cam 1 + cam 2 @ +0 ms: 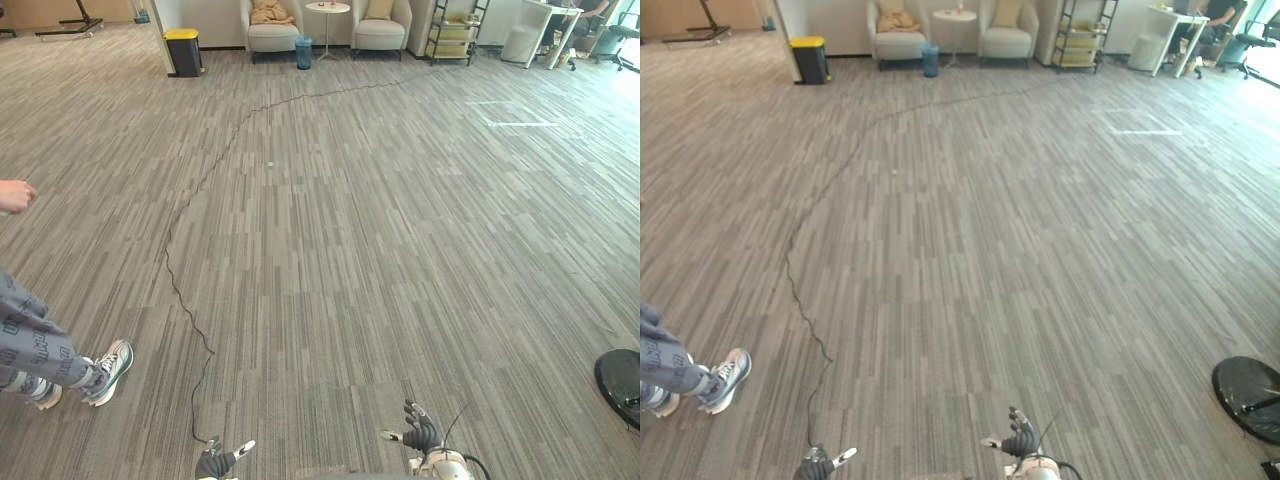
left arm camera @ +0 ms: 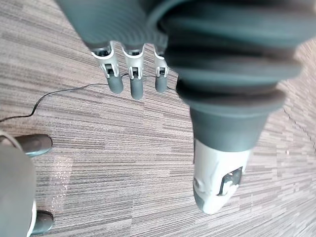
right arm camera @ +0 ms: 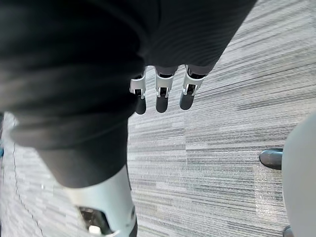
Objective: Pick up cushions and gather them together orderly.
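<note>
Two tan cushions lie far off at the back of the room: one [image 1: 271,12] on the left armchair [image 1: 273,36], one [image 1: 379,8] on the right armchair [image 1: 380,33]. My left hand [image 1: 215,462] and my right hand [image 1: 420,432] hang low over bare carpet at the near edge, far from both chairs. In the left wrist view the left hand's fingers [image 2: 131,74] are straight with the thumb apart, holding nothing. The right hand's fingers [image 3: 160,94] are straight too, over carpet, and hold nothing.
A person stands close at the left, a shoe [image 1: 108,370] on the carpet and a hand [image 1: 15,195] raised. A black round base [image 1: 620,385] sits near right. A yellow-lidded bin [image 1: 183,50], side table [image 1: 328,8], blue bin [image 1: 304,52] and shelf [image 1: 455,30] line the back wall.
</note>
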